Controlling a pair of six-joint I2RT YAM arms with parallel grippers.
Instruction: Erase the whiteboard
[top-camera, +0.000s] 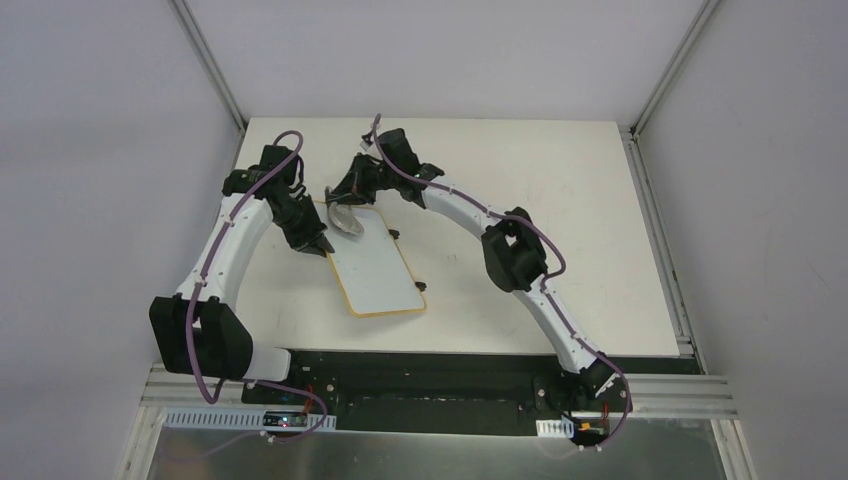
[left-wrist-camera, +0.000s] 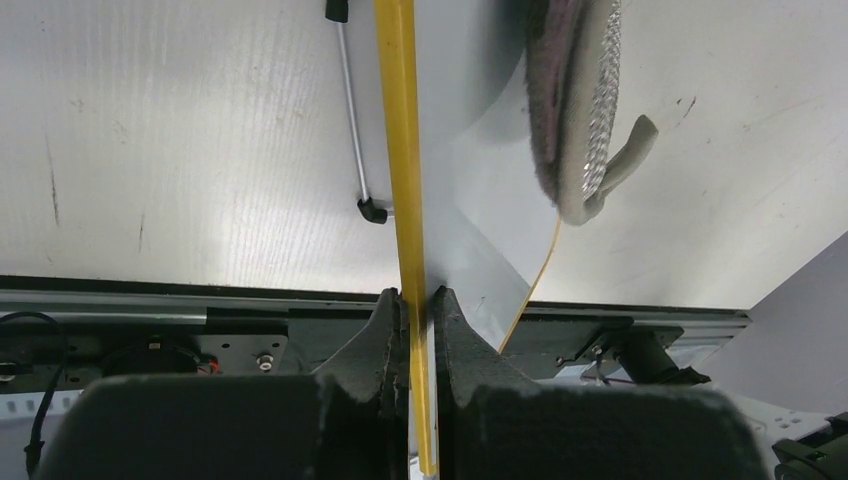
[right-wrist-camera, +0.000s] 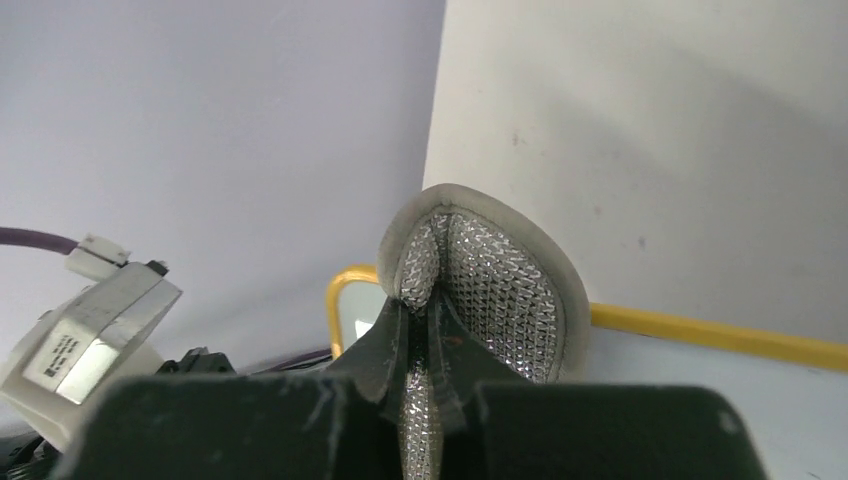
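The whiteboard (top-camera: 375, 270) stands tilted on the table, its white face blank inside a tan rim (left-wrist-camera: 397, 130). My left gripper (top-camera: 316, 243) is shut on the board's left rim near the far corner; in the left wrist view (left-wrist-camera: 420, 298) the rim runs up from between the jaws. My right gripper (top-camera: 345, 203) is shut on a grey pad (top-camera: 346, 219) with a silvery mesh face (right-wrist-camera: 495, 290). The pad rests on the board's far end, seen from the left wrist as a folded oval (left-wrist-camera: 580, 100). The board's rim (right-wrist-camera: 720, 333) shows behind the pad.
A thin metal leg with black tips (left-wrist-camera: 352, 110) lies under the board's edge. The black base rail (top-camera: 420, 375) runs along the table's near edge. Grey walls and aluminium posts (top-camera: 210, 60) close in the table on the left, back and right.
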